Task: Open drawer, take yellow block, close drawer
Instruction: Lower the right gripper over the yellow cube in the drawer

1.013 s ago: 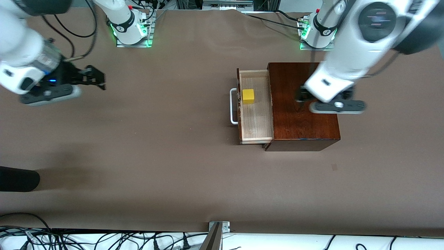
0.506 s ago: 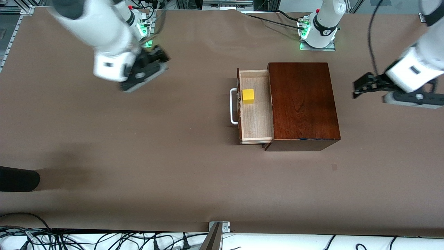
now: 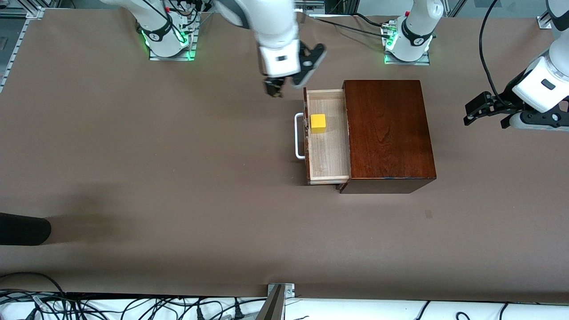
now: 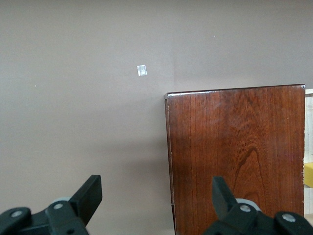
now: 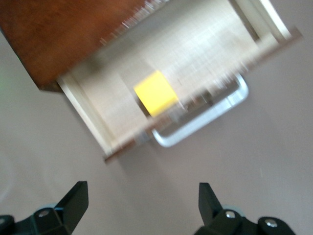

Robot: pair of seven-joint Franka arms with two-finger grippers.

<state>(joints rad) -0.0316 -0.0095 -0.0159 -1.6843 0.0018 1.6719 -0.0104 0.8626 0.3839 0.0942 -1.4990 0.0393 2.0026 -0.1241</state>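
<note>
The dark wooden box (image 3: 389, 133) sits on the brown table with its drawer (image 3: 329, 151) pulled out toward the right arm's end, white bar handle (image 3: 300, 135) on its front. The yellow block (image 3: 318, 123) lies in the drawer on the pale wood floor. My right gripper (image 3: 289, 82) hangs open and empty just off the drawer's corner nearest the robot bases. In the right wrist view the yellow block (image 5: 155, 93) and the handle (image 5: 198, 126) lie ahead of the open right gripper (image 5: 142, 205). My left gripper (image 3: 473, 111) is open and empty beside the box toward the left arm's end. It (image 4: 155, 196) sees the box top (image 4: 234, 156).
A dark rounded object (image 3: 22, 229) juts in at the table's edge at the right arm's end. A small tape mark (image 3: 428, 214) lies nearer the front camera than the box. Cables and a metal bracket (image 3: 280, 291) run along the near edge.
My right gripper has swung from the right arm's end of the table across to the drawer's corner. My left gripper left the box top for the left arm's end.
</note>
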